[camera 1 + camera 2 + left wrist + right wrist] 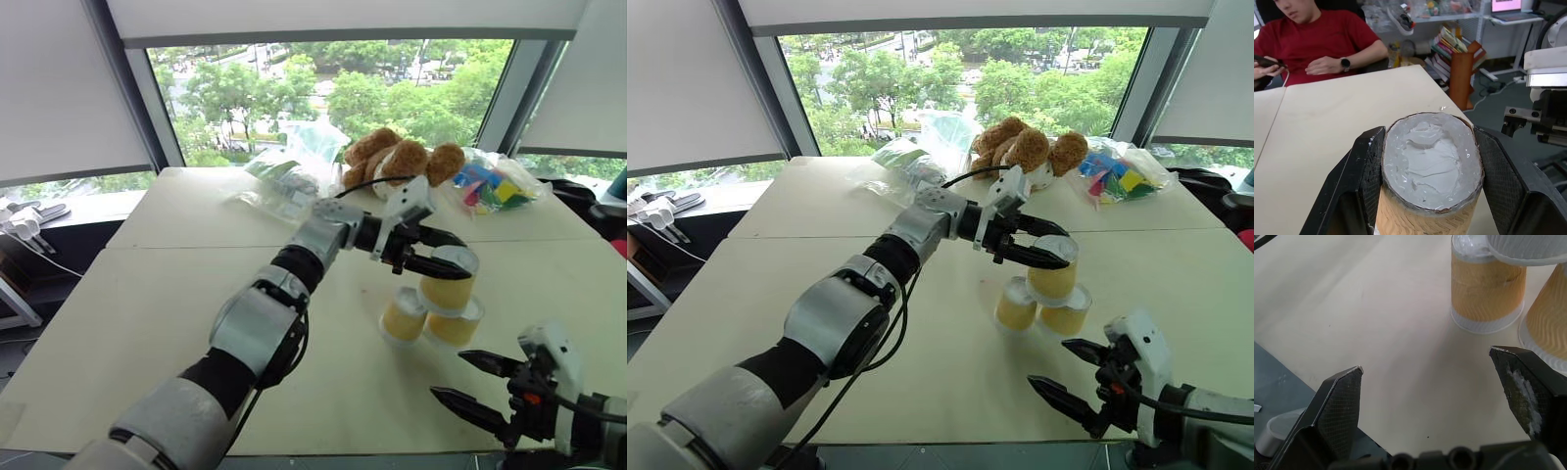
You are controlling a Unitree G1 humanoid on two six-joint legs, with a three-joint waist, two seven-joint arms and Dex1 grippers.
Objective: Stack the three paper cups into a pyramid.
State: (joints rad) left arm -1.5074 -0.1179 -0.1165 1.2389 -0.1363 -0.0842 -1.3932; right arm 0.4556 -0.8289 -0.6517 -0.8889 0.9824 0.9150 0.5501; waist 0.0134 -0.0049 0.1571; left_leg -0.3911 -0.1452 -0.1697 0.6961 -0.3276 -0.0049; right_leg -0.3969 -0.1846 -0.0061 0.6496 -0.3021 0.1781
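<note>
- Table (pixel 147 323) carries two base cups (pixel 404 315), side by side and touching.
- Left gripper (pixel 431 253) is clamped on the third cup (pixel 451 281), which sits over them; centre it across both before letting go.
- Right gripper (pixel 470 384) waits nearby, jaws apart.

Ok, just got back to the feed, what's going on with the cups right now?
The left gripper has its jaws shut on one small yellow-orange paper cup, upside down, holding it over the two other matching cups, which stand upside down side by side on the pale table. It is still just above them, and the jaws have not let go. The right gripper waits beside them with jaws open, holding nothing. A brown teddy bear and some bags lie further back.
</note>
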